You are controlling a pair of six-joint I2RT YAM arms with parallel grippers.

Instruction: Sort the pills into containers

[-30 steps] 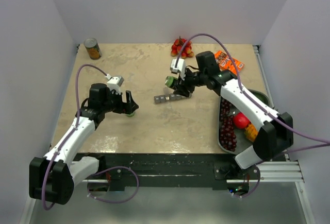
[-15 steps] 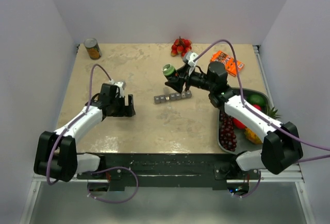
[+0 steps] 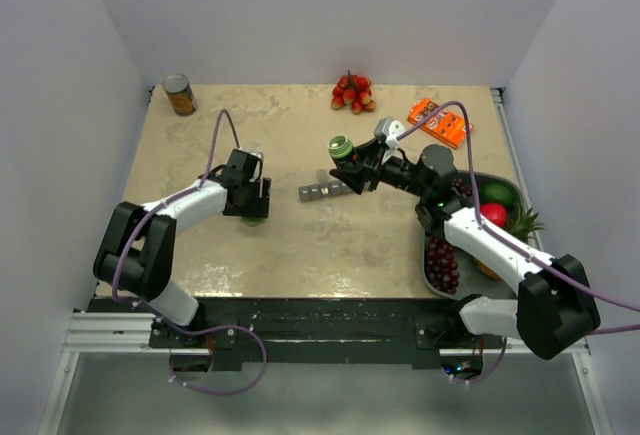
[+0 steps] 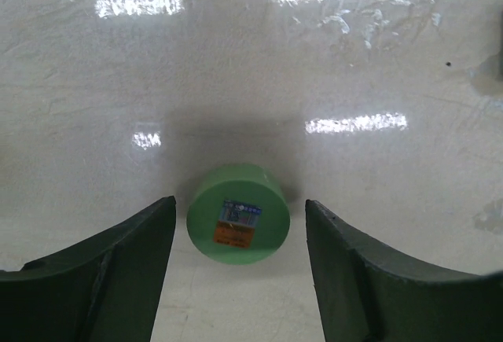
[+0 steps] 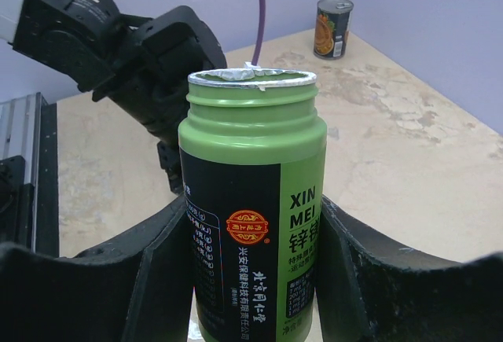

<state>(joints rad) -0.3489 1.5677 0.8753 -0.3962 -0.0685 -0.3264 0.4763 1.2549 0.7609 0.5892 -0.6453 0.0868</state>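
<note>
- The left claw (image 4: pixel 240 200) is narrowing its jaws, which are standing apart either side of the green cap (image 4: pixel 238 222) on the desk (image 3: pixel 200 145) and not touching it yet.
- The containers (image 3: pixel 325 191) are lying mid-desk, at its 3 o'clock.
- The right claw (image 5: pixel 250 232), clamped on the green bottle (image 5: pixel 251 145), is swinging it to the strip's 1 o'clock. The bottle is uncapped with foil showing, so recapping is probably nearing.

Green bottle (image 5: pixel 251 200), uncapped (foil seal ragged on its rim), clamped between the right gripper (image 5: pixel 251 279) fingers; tin can (image 5: pixel 334 27) far behind, near the wall.
</note>
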